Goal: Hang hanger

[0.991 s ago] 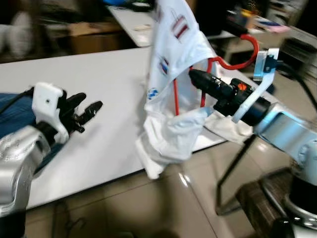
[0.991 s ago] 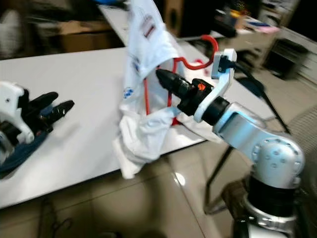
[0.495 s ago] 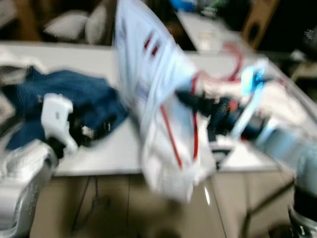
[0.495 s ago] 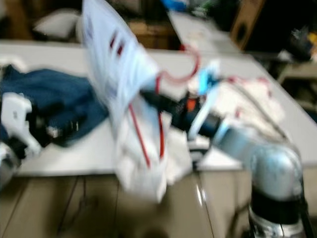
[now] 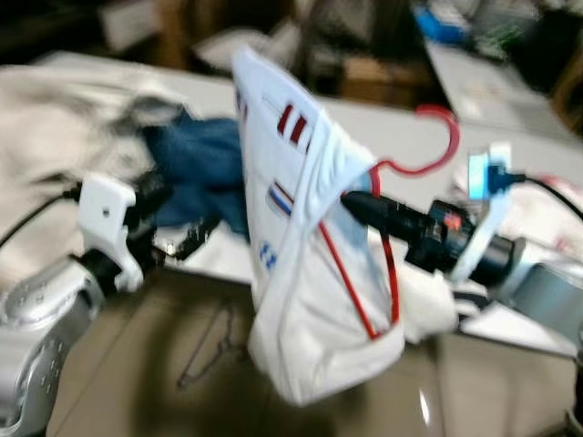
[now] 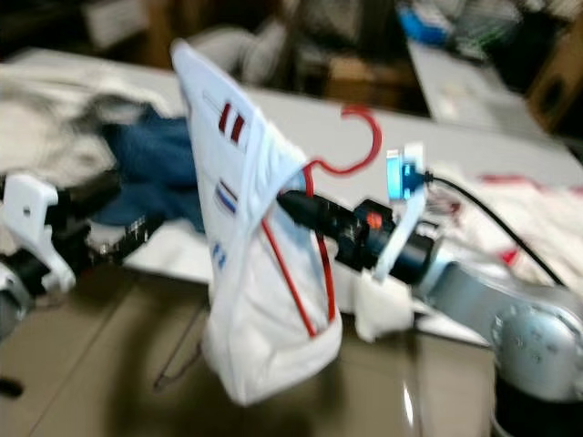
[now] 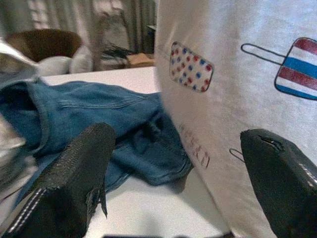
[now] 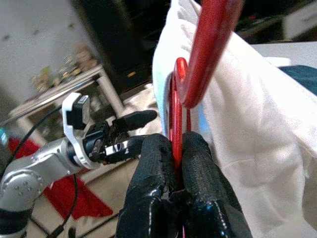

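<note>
Right pincer (image 8: 176, 148) still clamps red hanger (image 5: 428, 137), white shirt (image 5: 301, 300) swung; jeans (image 7: 99, 119) now beside spread left pincer (image 7: 173, 168)

The right gripper (image 5: 351, 199) pinches a red hanger (image 5: 414, 164) draped with a white shirt (image 5: 305, 273). Left of it, the left gripper (image 5: 173, 232) reaches toward blue denim (image 5: 200, 173) on the white table (image 5: 383, 127).

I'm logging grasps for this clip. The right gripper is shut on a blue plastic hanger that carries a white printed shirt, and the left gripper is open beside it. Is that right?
Not quite: the hanger is red plastic, not blue, as the right wrist view shows. The rest holds: the right gripper is shut on it, it carries the white printed shirt, and the left gripper is open beside it.
</note>
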### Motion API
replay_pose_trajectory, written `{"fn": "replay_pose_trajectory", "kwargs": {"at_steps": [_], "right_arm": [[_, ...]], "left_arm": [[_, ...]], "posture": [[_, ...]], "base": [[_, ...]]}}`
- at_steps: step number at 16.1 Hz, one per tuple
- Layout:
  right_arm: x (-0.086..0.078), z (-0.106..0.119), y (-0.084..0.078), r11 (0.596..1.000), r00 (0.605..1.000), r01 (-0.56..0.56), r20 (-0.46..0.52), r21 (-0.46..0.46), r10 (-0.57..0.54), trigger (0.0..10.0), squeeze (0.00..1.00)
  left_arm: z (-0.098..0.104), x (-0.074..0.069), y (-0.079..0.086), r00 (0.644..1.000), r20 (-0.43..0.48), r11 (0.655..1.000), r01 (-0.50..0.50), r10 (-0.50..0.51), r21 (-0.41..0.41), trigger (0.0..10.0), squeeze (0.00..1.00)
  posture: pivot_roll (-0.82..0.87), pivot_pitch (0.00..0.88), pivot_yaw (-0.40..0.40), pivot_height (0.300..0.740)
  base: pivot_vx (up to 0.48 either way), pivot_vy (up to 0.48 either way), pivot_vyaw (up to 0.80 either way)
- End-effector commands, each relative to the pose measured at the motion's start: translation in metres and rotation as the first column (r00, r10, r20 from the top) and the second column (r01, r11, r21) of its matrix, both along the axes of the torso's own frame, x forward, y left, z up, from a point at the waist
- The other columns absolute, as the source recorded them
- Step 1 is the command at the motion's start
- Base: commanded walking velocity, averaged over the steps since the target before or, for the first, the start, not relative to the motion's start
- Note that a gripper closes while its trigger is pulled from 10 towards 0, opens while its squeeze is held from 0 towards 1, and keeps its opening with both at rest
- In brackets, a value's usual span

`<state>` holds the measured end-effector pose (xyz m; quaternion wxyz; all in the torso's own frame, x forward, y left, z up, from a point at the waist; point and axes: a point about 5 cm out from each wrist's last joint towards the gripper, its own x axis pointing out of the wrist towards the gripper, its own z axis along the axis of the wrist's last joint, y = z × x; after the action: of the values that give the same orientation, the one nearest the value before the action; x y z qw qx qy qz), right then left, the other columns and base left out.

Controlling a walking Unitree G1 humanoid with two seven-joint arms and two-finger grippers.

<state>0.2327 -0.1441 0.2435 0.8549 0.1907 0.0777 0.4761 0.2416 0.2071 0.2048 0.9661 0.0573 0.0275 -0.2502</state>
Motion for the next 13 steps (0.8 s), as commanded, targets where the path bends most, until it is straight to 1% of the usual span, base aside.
{"fn": "replay_pose_trajectory", "kwargs": {"at_steps": [1, 5, 9, 13], "right_arm": [[-0.0035, 0.0048, -0.0047, 1.000, 1.000, -0.001, 0.024, 0.012, 0.000, 10.0, 0.00], [-0.0067, 0.0046, -0.0068, 1.000, 1.000, -0.006, 0.030, 0.007, 0.006, 10.0, 0.00], [-0.0111, 0.0037, -0.0059, 0.999, 0.999, -0.034, 0.036, -0.003, 0.034, 10.0, 0.00], [-0.0126, 0.0045, -0.0057, 0.999, 0.998, -0.045, 0.045, -0.003, 0.045, 10.0, 0.00]], "left_arm": [[-0.0008, -0.0031, -0.0076, 0.999, -0.014, 0.999, 0.048, -0.048, -0.002, 10.0, 0.87], [-0.0010, -0.0043, -0.0092, 0.998, -0.018, 0.998, 0.058, -0.058, -0.003, 10.0, 0.87], [-0.0034, -0.0060, -0.0114, 0.996, -0.034, 0.997, 0.077, -0.077, 0.003, 10.0, 0.88], [-0.0038, -0.0047, -0.0141, 0.996, -0.035, 0.996, 0.088, -0.088, -0.001, 10.0, 0.87]], "posture": [[-0.04, 0.000, -0.034, 0.740], [-0.04, 0.000, -0.034, 0.740], [-0.04, 0.000, -0.036, 0.740], [-0.04, 0.000, -0.032, 0.740]], "base": [[0.000, 0.000, 0.80], [0.000, 0.000, 0.80], [0.000, 0.000, 0.80], [0.000, 0.000, 0.80]]}}
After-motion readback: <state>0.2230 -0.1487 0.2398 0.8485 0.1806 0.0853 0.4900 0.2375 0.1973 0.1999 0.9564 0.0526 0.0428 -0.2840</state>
